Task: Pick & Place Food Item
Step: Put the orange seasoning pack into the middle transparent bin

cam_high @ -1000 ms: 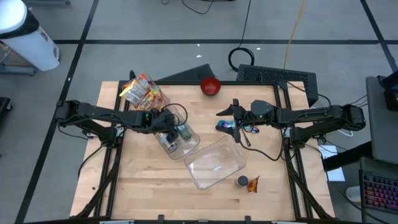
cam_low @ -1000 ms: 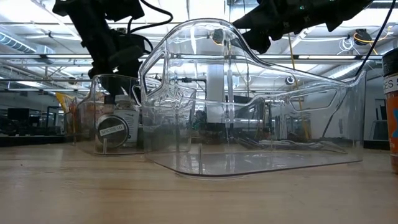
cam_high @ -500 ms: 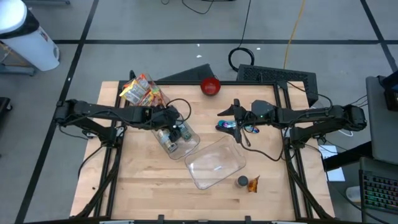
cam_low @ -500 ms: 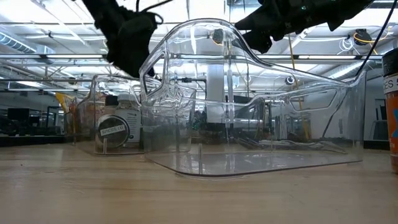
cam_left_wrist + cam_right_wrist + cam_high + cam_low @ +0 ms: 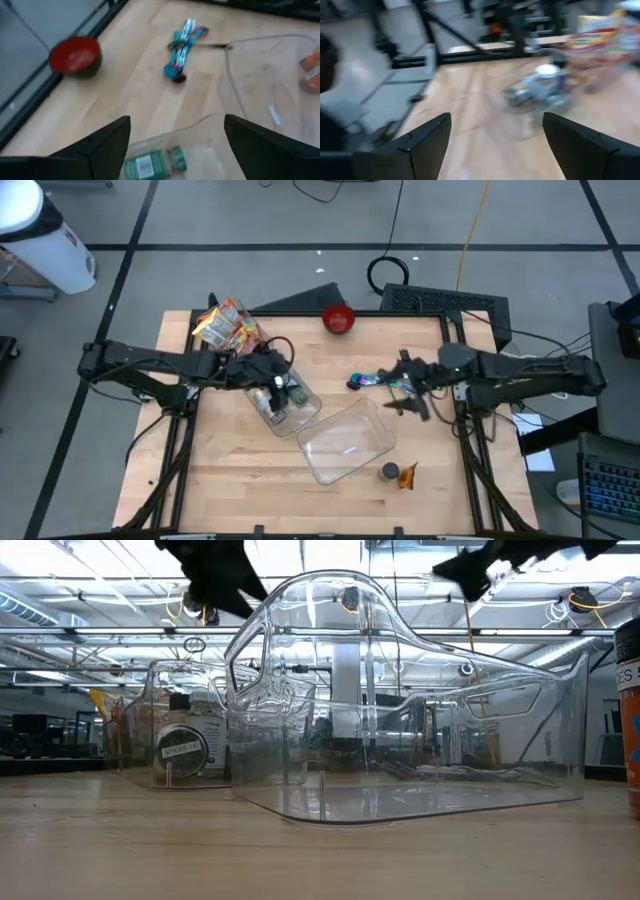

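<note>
Observed change over the last second: the left end effector (image 5: 272, 366), previously low over the small clear bin (image 5: 290, 402) at about 9 o'clock from the surface's centre, has lifted and tilted up, its fingers moving slightly toward the middle; it now hangs above that bin's rim, fingers (image 5: 107, 145) wide apart with nothing between them; the green-labelled jar (image 5: 155, 161) lies on its side inside the bin directly beneath it, alongside a second jar with a round lid (image 5: 181, 747); judged, the jar has been released there and this placement is complete. The right end effector (image 5: 408, 387) has swung away toward 3 o'clock, leaving the blue wrapped item (image 5: 372, 379) on the bare wooden surface (image 5: 230, 480) just beside it; its fingers (image 5: 420, 145) stand wide and empty. The large clear bin (image 5: 345, 442), at 6 o'clock from centre, holds nothing visible; the red bowl (image 5: 338, 318) sits at 12 o'clock by the far edge, the snack bag (image 5: 228, 326) at 10 o'clock; a small dark-capped jar (image 5: 390, 472) rests near the large bin. Judged remaining work: the dark-capped jar is not yet collected.
</note>
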